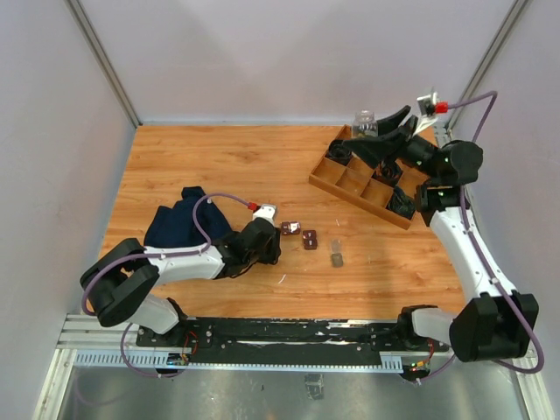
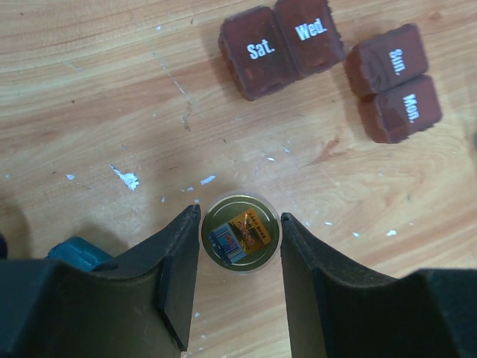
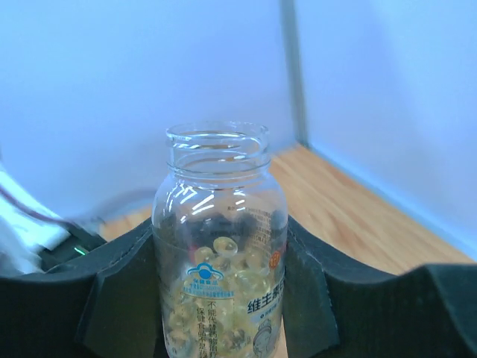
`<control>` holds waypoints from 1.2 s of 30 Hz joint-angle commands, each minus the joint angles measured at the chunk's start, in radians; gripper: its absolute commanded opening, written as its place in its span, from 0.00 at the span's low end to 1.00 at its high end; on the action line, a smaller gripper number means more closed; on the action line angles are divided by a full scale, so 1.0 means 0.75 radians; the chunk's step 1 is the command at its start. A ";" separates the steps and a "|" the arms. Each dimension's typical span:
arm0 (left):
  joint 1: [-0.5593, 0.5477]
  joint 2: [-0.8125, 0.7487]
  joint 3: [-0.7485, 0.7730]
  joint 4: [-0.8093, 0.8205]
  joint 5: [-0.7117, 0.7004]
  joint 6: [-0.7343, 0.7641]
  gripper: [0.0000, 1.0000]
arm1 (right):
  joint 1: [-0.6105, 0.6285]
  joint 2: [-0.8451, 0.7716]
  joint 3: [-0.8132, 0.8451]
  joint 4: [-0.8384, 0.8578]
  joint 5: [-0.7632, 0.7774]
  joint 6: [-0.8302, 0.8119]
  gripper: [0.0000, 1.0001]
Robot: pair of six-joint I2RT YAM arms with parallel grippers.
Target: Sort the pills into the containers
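The pale yellow, translucent softgel pills (image 3: pixel 223 250) sit inside a clear round bottle (image 3: pixel 217 160) with a blue-and-white printed label. Its mouth is uncapped and it stands upright, presumably so nothing spills before pouring. The right gripper (image 3: pixel 216 287) clamps the bottle at its waist, one black finger pressed to each side, and in the top view holds it at about one o'clock on the table, above the far end of the brown wooden divided tray (image 1: pixel 350 179). That is well apart from where the pills must go. The containers are small dark-brown square boxes with white day names, lying closed on the orange-brown wooden table (image 2: pixel 89 89) near its centre. In the left wrist view one touching pair, marked Sat. and Wed. (image 2: pixel 282 51), lies at twelve o'clock from the fingers, and the other, Sun. and Mon. (image 2: pixel 393 82), at two o'clock. Between those fingers is a small round gold-coloured cap (image 2: pixel 240 237) with a clear rim and a bit of printed label showing inside, judged to be the bottle's own closure. The left gripper (image 2: pixel 240 224) grips it at half width, both pads against its rim, likely to keep it out of the way; whether it rests on the wood cannot be told. A crumpled dark-blue cloth (image 1: pixel 179 223) lies at nine o'clock from the boxes.
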 commanded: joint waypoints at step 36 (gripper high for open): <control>0.027 -0.745 -0.389 0.514 0.348 0.114 0.89 | -0.140 -0.291 -0.533 0.434 -0.680 -0.126 0.01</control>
